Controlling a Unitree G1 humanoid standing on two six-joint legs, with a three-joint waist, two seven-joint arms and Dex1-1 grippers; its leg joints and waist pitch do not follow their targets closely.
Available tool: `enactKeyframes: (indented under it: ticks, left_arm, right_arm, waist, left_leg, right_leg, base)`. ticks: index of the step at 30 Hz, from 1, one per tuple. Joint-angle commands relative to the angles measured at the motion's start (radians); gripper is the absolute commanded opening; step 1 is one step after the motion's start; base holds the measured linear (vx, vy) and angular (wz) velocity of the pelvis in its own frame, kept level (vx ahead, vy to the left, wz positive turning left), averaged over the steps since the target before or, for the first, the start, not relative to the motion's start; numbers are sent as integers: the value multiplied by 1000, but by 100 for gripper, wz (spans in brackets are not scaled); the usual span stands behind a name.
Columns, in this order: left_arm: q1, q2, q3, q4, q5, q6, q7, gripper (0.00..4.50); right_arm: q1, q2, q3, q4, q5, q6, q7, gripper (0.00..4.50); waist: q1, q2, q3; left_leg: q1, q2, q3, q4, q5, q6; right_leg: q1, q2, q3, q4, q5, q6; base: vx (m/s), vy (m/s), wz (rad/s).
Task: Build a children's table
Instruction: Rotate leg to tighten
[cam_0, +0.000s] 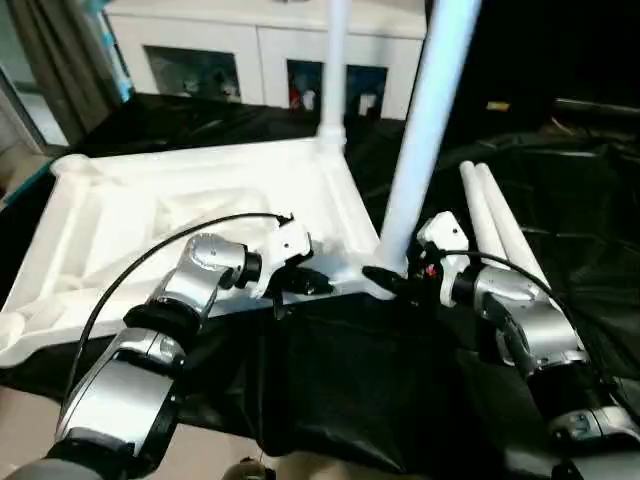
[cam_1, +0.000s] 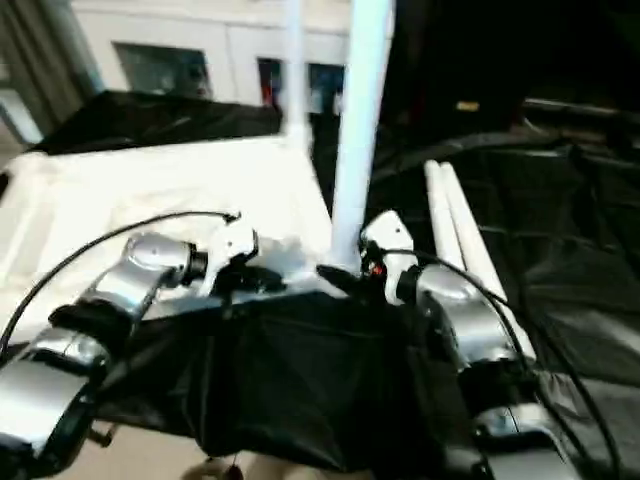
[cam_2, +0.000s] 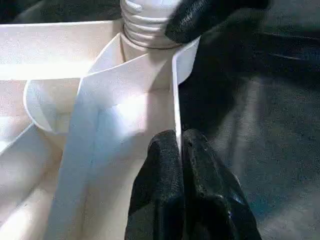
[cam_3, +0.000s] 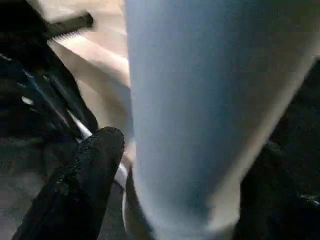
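Two legs stand upright in the corner sockets of the upturned children's table (cam_0: 230, 190), which lies on the black-draped surface (cam_0: 560, 180): the far leg (cam_0: 337, 60) and the near leg (cam_0: 425, 130) at the right corners. Two loose legs (cam_0: 500, 225) lie just right of them. The left gripper (cam_2: 181, 145) is pinched on the table's near rim. The right gripper (cam_0: 385, 278) straddles the near leg's base, fingers spread either side.
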Motion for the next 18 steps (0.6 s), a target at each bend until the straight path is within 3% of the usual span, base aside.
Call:
enactKeyframes:
  ticks: [1, 14, 18]
  left_arm:
    - [-1, -4, 11, -40, -51, -11, -52, 0]
    - [8, 8, 17, -54, -50, -3, -68, 0]
    - [-21, -25, 29, -10, -22, 15, 69, 0]
  right_arm:
    - [17, -21, 9, -38, 25, 20, 53, 335]
    - [23, -17, 33, -33, 4, 42, 56, 267]
    - [18, 41, 3, 31, -24, 56, -94, 263]
  waist:
    - [-3, -5, -75]
    - [-4, -7, -77]
    - [-11, -10, -74]
  left_leg:
    - [25, 24, -2, -63, -194, 55]
    - [21, 21, -2, -60, -165, 54]
    - [23, 20, -3, -63, -181, 38]
  right_leg:
    - [51, -52, 30, -65, -7, -278]
    - [51, -54, 29, -64, -2, -272]
    - [47, -55, 30, -68, -49, -264]
  base:
    - [0, 0, 0]
    - [0, 0, 0]
    - [0, 0, 0]
